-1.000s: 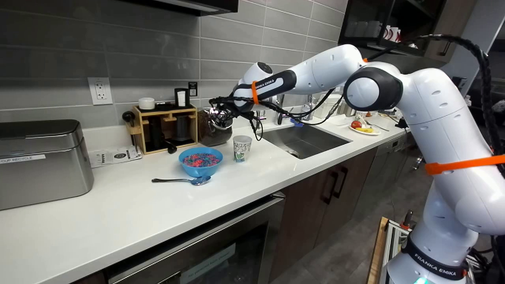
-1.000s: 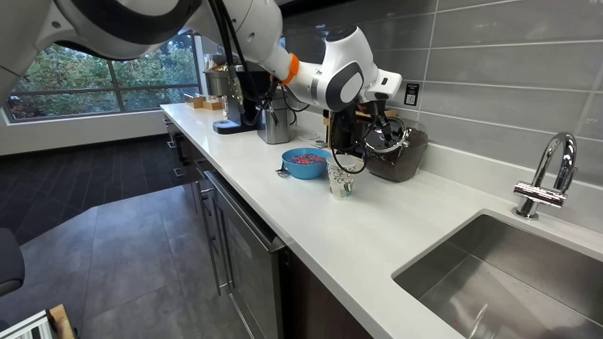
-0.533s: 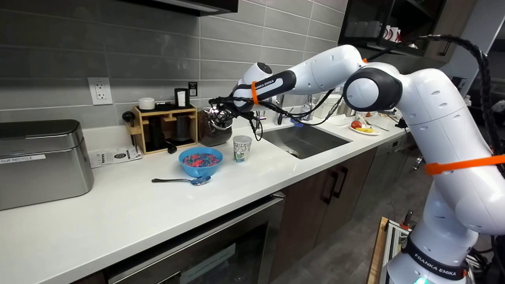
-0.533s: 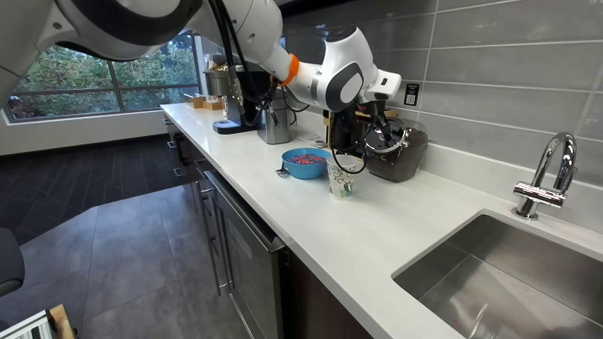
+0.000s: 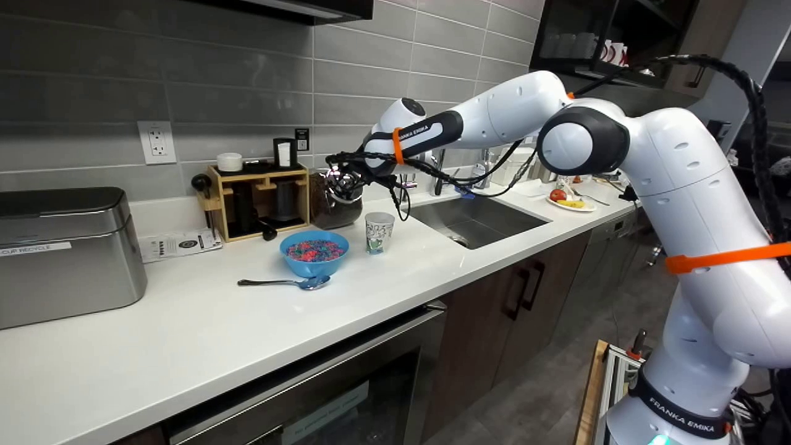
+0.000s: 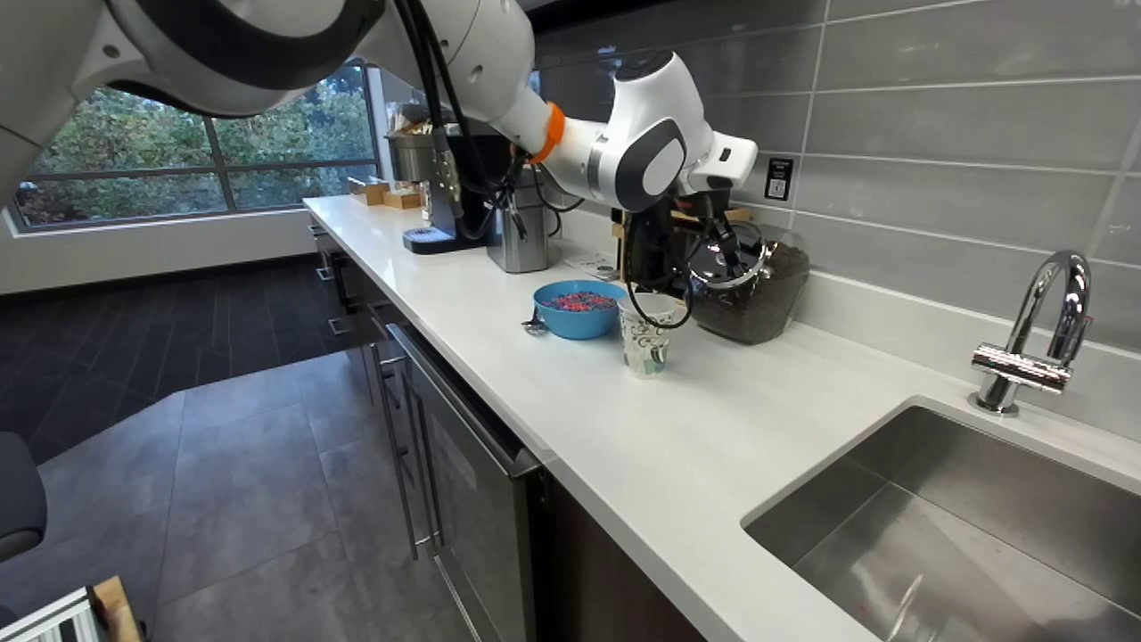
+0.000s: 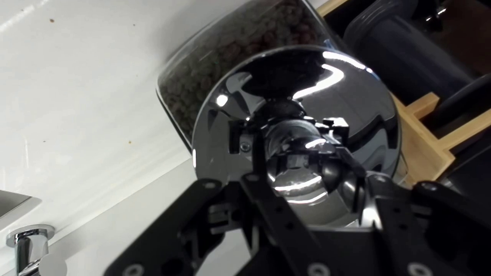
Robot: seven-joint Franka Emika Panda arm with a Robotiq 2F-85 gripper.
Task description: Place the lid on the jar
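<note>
Beside the wooden rack (image 7: 418, 153), the jar (image 6: 758, 308) of dark beans (image 7: 199, 82) is stood on the counter (image 6: 579, 419). The lid (image 7: 284, 84) is held tilted at the jar's upper part by the gripper (image 7: 298, 149), whose 2 fingers (image 7: 259, 157) are closed around the knob (image 7: 297, 184); whether it is fully seated cannot be told. Nearby, 1 patterned cup (image 6: 646, 343) and 1 blue bowl (image 5: 309, 267) of coloured pieces (image 5: 315, 250) are placed, with 1 spoon (image 5: 312, 283) laid just beside the bowl.
</note>
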